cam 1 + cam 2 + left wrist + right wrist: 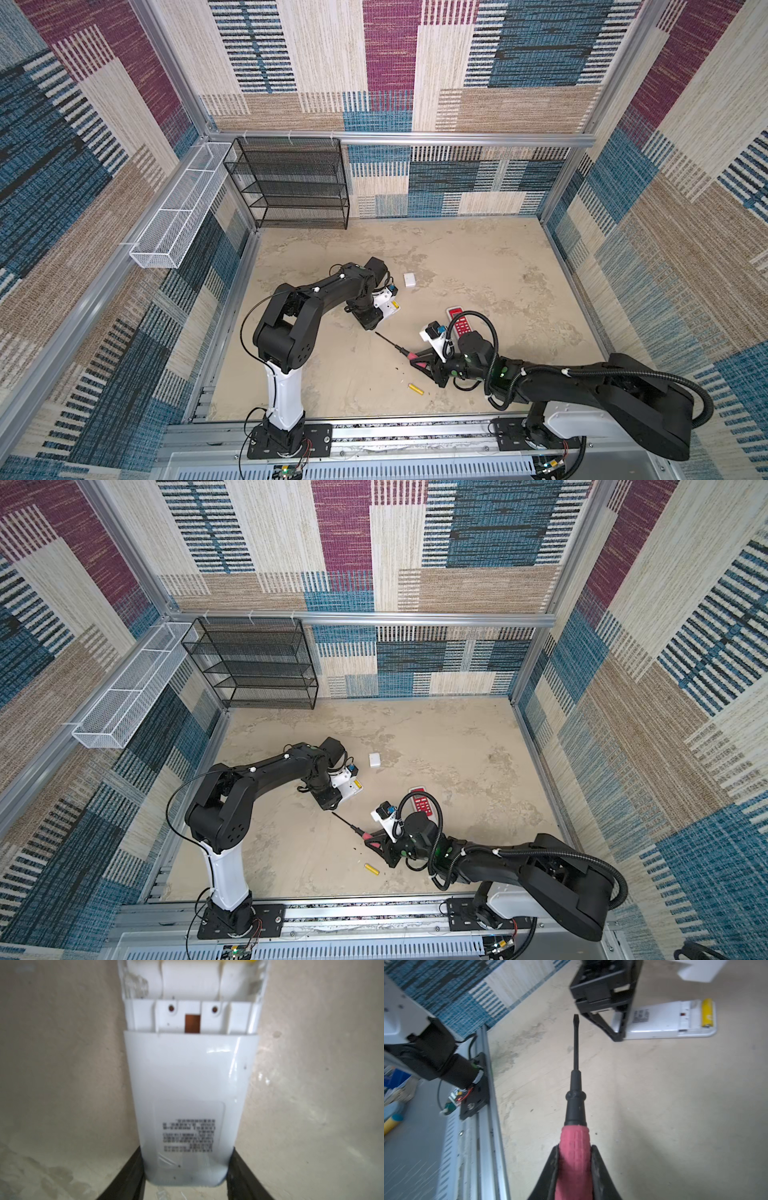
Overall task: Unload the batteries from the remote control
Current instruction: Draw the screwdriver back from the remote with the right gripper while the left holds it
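One yellow battery [707,1013] sits in the remote [187,1084] that the left tool [186,1149] clamps steady; right tool [574,1147] clenches a screwdriver [575,1084], likely for prying.

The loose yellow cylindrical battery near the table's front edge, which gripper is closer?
Right. The right gripper, shut on the red-handled screwdriver, is just behind the yellow battery; the left gripper grips the white plastic remote farther back.
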`<state>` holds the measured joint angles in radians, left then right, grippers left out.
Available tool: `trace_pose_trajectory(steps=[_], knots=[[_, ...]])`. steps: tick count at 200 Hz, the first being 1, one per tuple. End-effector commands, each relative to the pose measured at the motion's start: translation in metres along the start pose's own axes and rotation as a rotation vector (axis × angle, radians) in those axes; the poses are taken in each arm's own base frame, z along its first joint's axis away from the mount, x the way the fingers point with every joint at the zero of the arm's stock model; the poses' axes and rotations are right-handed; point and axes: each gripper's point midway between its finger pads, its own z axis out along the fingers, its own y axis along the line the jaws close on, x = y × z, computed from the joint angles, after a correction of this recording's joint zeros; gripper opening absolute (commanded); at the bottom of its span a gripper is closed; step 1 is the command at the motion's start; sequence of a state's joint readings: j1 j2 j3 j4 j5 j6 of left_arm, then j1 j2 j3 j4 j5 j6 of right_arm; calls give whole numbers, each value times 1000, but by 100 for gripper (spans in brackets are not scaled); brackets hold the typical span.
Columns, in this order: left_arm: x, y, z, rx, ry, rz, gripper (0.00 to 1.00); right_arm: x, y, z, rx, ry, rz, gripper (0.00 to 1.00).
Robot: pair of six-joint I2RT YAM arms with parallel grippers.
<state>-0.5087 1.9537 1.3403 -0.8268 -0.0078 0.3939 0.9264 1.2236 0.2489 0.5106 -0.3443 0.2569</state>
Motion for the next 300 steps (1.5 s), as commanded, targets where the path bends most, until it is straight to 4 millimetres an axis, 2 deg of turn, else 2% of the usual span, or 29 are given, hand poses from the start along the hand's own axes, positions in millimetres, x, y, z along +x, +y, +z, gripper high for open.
trace_pose_trajectory(steps=[1,24,39,63,88,119,158,218,239,275,300], knots=[[19,23,-2,-74,75,-87,33,25,34,-7,-181,109,-5,0],[21,34,-2,-81,73,-143,33,49,54,-3,-282,217,-8,0],[23,38,0,-84,82,-163,33,63,75,4,-356,290,-31,0],[27,38,2,-84,93,-169,33,71,87,13,-385,353,-69,0],[29,37,2,-80,92,-174,33,75,83,18,-367,382,-63,0],[30,39,2,-87,97,-170,32,91,78,31,-361,475,-47,0],[32,40,-2,-95,90,-166,32,106,49,52,-195,559,-24,0],[32,42,-3,-99,92,-163,32,122,27,55,-104,554,-1,0],[32,42,-3,-99,92,-167,32,118,19,59,-93,524,17,0],[30,42,-4,-92,86,-173,32,95,10,62,-82,423,30,0],[28,45,-6,-98,78,-184,33,84,11,66,-91,400,16,0]])
